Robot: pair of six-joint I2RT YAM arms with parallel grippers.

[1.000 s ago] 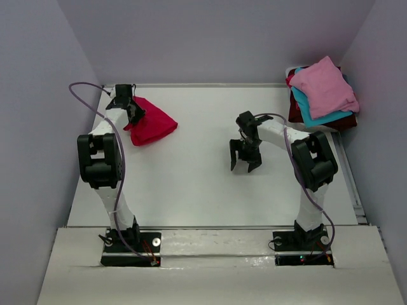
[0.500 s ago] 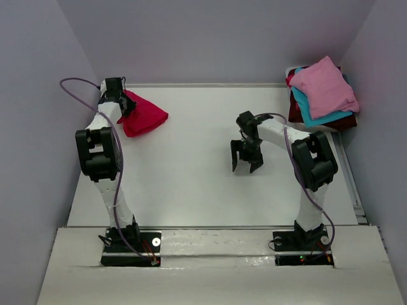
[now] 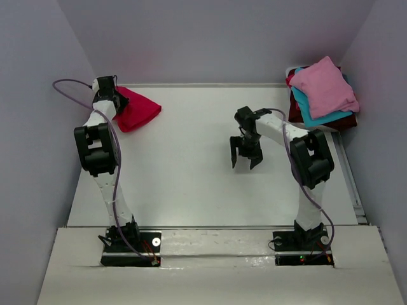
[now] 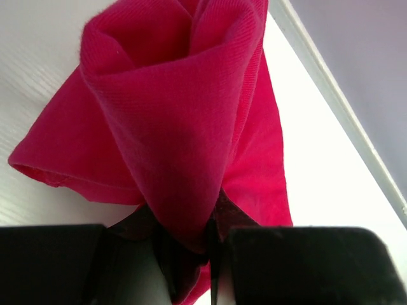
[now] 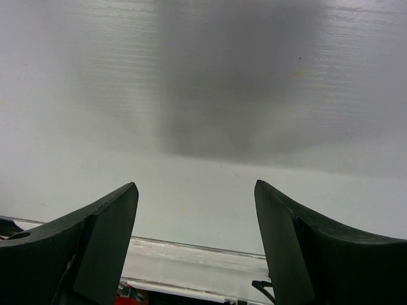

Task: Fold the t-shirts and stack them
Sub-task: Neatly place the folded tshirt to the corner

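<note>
A crimson-red t-shirt (image 3: 137, 109) lies bunched at the table's far left corner. My left gripper (image 3: 116, 98) is shut on one edge of it. In the left wrist view the red t-shirt (image 4: 178, 127) rises folded from between the fingers and drapes down onto the white table. My right gripper (image 3: 246, 157) hangs open over the bare table right of centre, fingers pointing down, with nothing between them; its wrist view shows the two dark fingertips (image 5: 105, 219) wide apart. A stack of t-shirts (image 3: 323, 92) sits at the far right: pink on top, teal under it, dark maroon lowest.
Grey walls close in the table on the left, back and right. The left gripper is near the left wall and the table's back rim (image 4: 337, 101). A white raised ledge (image 3: 210, 238) runs along the near edge by the arm bases.
The left gripper has dragged the red t-shirt further left and toward the back corner. The right gripper has stayed nearly still, open.
</note>
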